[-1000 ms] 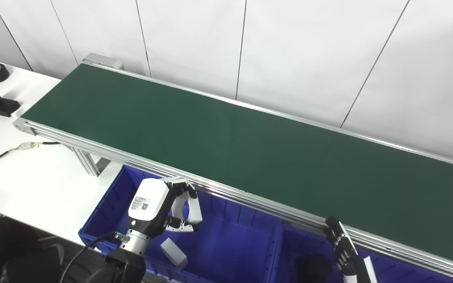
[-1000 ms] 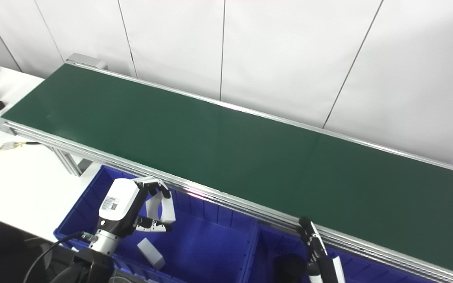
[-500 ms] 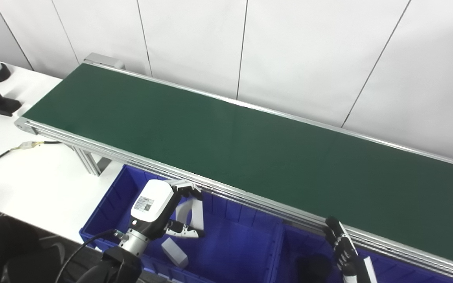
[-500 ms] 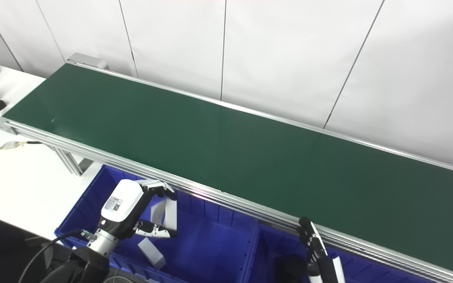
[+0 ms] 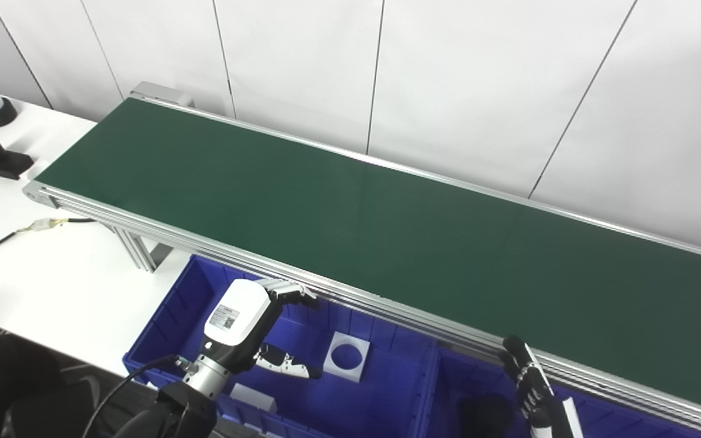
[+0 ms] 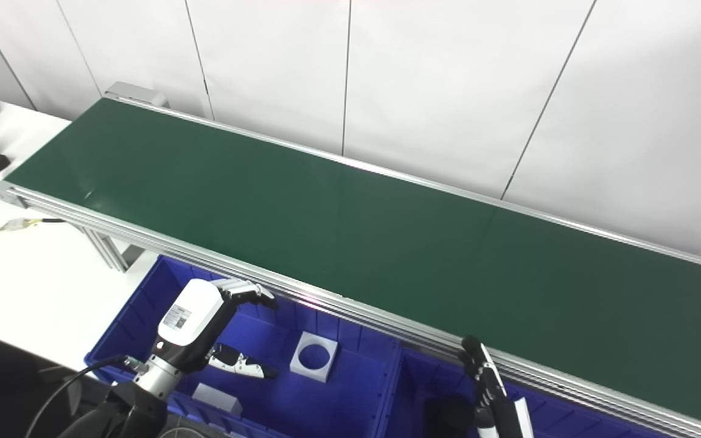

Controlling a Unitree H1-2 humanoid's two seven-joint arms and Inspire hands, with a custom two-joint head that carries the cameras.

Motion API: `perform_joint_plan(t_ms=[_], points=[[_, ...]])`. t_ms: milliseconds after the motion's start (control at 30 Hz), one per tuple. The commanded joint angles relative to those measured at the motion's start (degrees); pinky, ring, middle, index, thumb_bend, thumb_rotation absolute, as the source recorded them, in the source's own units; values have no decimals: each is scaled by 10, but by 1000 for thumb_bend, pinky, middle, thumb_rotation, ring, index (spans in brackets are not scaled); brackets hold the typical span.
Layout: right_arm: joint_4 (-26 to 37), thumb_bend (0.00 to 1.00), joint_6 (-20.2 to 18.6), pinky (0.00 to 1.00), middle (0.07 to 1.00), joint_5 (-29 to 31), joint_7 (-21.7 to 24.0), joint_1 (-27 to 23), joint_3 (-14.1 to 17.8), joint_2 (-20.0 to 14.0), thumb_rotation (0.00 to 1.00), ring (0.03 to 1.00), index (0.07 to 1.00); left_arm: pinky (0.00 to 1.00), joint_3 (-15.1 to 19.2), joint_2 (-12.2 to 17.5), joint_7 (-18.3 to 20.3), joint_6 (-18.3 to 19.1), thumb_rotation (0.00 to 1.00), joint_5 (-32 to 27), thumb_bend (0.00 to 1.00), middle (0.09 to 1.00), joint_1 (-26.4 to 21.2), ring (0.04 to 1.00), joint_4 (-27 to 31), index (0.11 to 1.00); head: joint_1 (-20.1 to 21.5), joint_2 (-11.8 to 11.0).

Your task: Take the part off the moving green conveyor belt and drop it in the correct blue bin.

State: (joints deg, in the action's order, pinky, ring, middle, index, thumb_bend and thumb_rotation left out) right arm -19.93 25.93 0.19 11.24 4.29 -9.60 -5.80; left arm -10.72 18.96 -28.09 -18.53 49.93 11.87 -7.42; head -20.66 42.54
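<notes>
The left hand (image 5: 247, 328) hovers over the left blue plastic bin (image 5: 174, 316), fingers spread and holding nothing. The white square part with a round hole (image 5: 347, 356) lies in that bin, just beyond the fingertips, apart from them; a white rectangular block (image 5: 253, 398) lies beneath the thumb. The long green conveyor belt (image 5: 350, 231) carries nothing. Lifting carelessly, the fingers could catch the belt's aluminium rail above them. The right hand (image 5: 530, 386), fingers straight and close together, waits over the right blue bin (image 5: 606, 420).
</notes>
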Motion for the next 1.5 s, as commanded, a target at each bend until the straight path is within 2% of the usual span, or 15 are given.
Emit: perform_joint_plan(t_ms=[0,133,267,300,333,433,633,700,767,800,900,1067,1133,1267,1467], points=[[13,895,10,949,941,1,1,-6,3,4,1000,927,943,524,2,8,-18,-15,358,-1,1000,603,-6,578,6,585,-1,0],[16,902,10,937,939,-4,-2,-5,2,2,1000,925,943,526,0,8,-19,-26,342,-3,1000,599,-4,571,13,581,2,1],[17,896,10,946,943,4,5,-3,3,3,1000,930,944,527,-5,3,-10,-50,385,-17,1000,609,5,581,39,582,21,5],[16,901,10,949,943,1,4,-3,2,3,1000,932,943,527,-9,-3,-6,-61,417,-31,1000,615,10,587,52,587,42,5],[16,915,10,950,941,0,2,-3,2,3,1000,930,941,523,-11,-7,-2,-68,397,-42,1000,615,13,593,61,586,42,5],[18,915,10,950,933,-8,-5,-2,-2,6,1000,920,934,543,-40,-21,17,-83,403,-102,1000,632,25,625,100,598,67,0],[12,890,10,946,931,-22,-20,-3,-13,12,1000,913,930,575,-105,-45,27,-84,556,-177,979,690,15,670,118,648,116,-13],[11,894,10,951,934,-28,-26,-2,-20,13,1000,920,931,573,-126,-53,19,-84,544,-189,968,704,2,677,103,655,136,-19],[10,899,10,947,936,-36,-37,-1,-30,15,1000,924,931,570,-142,-60,12,-84,522,-209,970,711,-10,678,85,659,169,-27],[9,900,10,945,936,-40,-44,-1,-35,17,1000,924,932,568,-148,-61,8,-84,516,-221,971,713,-15,679,77,660,205,-34],[7,913,10,951,936,-45,-56,3,-47,25,1000,932,928,570,-164,-66,5,-84,530,-260,974,739,-34,690,44,681,242,-43],[-9,923,10,955,946,-57,-85,0,-70,37,993,941,935,678,-187,-60,-7,-84,524,-329,989,811,-52,771,-19,737,307,-67],[-15,922,10,956,948,-59,-96,-1,-77,39,987,940,933,716,-197,-57,-12,-84,537,-339,985,833,-53,798,-43,761,314,-71],[-27,906,10,961,961,-58,-109,-5,-88,41,976,951,937,813,-208,-49,15,-84,603,-372,946,882,-47,862,-66,821,321,-79],[-36,891,10,968,968,-55,-115,-10,-98,34,975,959,942,780,-222,-46,13,-84,660,-375,930,873,-55,842,-100,797,318,-85]])
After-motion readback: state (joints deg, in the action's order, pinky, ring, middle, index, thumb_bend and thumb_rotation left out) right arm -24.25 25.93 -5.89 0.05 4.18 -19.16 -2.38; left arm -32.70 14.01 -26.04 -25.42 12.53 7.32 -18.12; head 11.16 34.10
